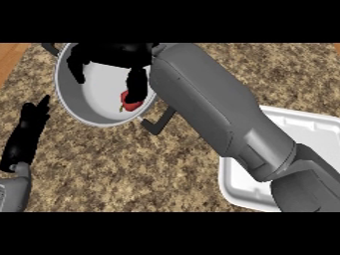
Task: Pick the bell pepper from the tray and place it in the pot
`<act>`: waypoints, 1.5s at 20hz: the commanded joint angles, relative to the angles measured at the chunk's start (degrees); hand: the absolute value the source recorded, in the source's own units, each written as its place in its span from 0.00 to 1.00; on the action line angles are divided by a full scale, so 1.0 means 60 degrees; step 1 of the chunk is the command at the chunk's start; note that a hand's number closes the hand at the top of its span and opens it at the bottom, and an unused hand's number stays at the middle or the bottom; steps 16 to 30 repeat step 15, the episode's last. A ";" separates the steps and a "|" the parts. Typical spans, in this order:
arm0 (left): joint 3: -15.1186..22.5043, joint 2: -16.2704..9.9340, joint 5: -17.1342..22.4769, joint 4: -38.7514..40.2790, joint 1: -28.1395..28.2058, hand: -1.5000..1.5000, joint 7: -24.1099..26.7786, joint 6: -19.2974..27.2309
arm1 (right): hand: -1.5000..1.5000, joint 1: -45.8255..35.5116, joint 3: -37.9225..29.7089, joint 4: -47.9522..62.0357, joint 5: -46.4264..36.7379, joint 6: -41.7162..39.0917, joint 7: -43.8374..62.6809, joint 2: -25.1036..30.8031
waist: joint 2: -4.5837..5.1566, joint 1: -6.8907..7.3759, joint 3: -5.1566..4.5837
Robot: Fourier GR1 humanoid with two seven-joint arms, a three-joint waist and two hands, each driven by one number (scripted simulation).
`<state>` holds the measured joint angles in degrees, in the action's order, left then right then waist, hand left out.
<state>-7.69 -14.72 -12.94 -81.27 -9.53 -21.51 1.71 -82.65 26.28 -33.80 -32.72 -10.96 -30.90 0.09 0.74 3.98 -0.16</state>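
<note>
You are seeing the pepper [130, 100] sitting inside the pot [91, 107], low on its pale floor near the rim closest to you, red with a small greenish stem showing at its left. It is lying directly under the fingers [136, 79] of your right hand [113, 54], which are hanging down onto its top; the fingertips are touching or nearly touching it, and you cannot tell from here whether they are pinching it or have let go. The right hand itself is hovering over the far half of the pot, palm down, another finger drooping over the pot's left inner wall. Your grey right forearm [217, 109] is stretching back from the hand toward the lower right, crossing over the pot's black handle [160, 121], which is poking out just below and right of the pepper. Further along that forearm, beneath and beside its elbow end, the white tray [319, 129] is lying on the speckled counter [128, 164], well apart from the pot. Your left hand [31, 119] is resting to the left of the pot, just beside its rim, fingers straight and pointing away from you.
</note>
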 commanded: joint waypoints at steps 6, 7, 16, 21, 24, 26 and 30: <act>-0.0080 -0.0155 -0.0015 0.0134 -0.0407 0.50 -0.0214 -0.0097 | 0.00 0.0444 -0.0762 0.0154 0.3385 -0.0408 -0.0069 -0.0015 | 0.0056 0.0074 0.0009; 0.0024 -0.0028 -0.0015 -0.0072 0.0054 0.50 -0.0047 -0.0101 | 0.00 0.0537 -0.0864 0.0228 0.3742 -0.0403 -0.0003 -0.0015 | 0.0030 0.0150 0.0010; -0.0066 -0.0133 0.0040 -0.0029 -0.0119 0.50 -0.0100 -0.0192 | 0.00 -0.1295 -0.3003 0.2026 0.5149 -0.0696 0.0031 0.0442 | 0.0116 0.0095 0.0009; -0.0066 -0.0133 0.0040 -0.0029 -0.0119 0.50 -0.0100 -0.0192 | 0.00 -0.1295 -0.3003 0.2026 0.5149 -0.0696 0.0031 0.0442 | 0.0116 0.0095 0.0009; -0.0066 -0.0133 0.0040 -0.0029 -0.0119 0.50 -0.0100 -0.0192 | 0.00 -0.1295 -0.3003 0.2026 0.5149 -0.0696 0.0031 0.0442 | 0.0116 0.0095 0.0009; -0.0066 -0.0133 0.0040 -0.0029 -0.0119 0.50 -0.0100 -0.0192 | 0.00 -0.1295 -0.3003 0.2026 0.5149 -0.0696 0.0031 0.0442 | 0.0116 0.0095 0.0009; -0.0066 -0.0133 0.0040 -0.0029 -0.0119 0.50 -0.0100 -0.0192 | 0.00 -0.1295 -0.3003 0.2026 0.5149 -0.0696 0.0031 0.0442 | 0.0116 0.0095 0.0009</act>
